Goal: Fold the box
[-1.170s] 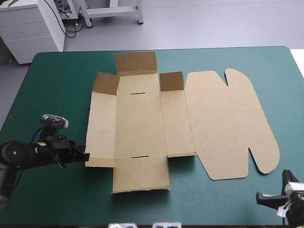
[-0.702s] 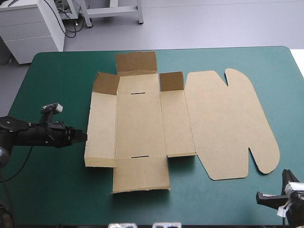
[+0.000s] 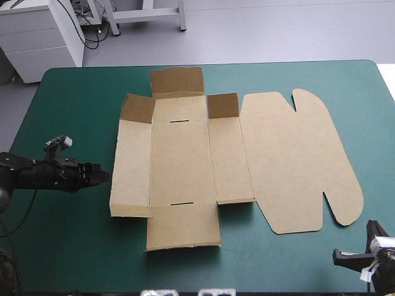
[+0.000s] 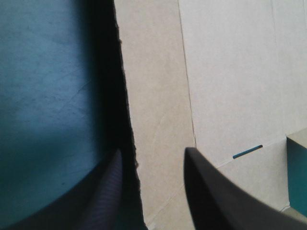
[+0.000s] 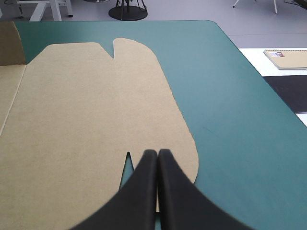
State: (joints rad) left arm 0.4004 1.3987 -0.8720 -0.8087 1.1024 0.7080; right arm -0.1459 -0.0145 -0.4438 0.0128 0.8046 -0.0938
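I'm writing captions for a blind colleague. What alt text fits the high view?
A brown box lies unfolded on a teal-green table, its far flaps tilted up and its rounded lid flat to the right. The open left gripper points at the box's left edge; the right gripper sits shut at the near right corner.

loc: lab/wkshop | evid: white drawer cab [image 3: 37,46], grey floor [image 3: 278,31], bench legs [image 3: 148,16], teal-green worktable [image 3: 296,77]
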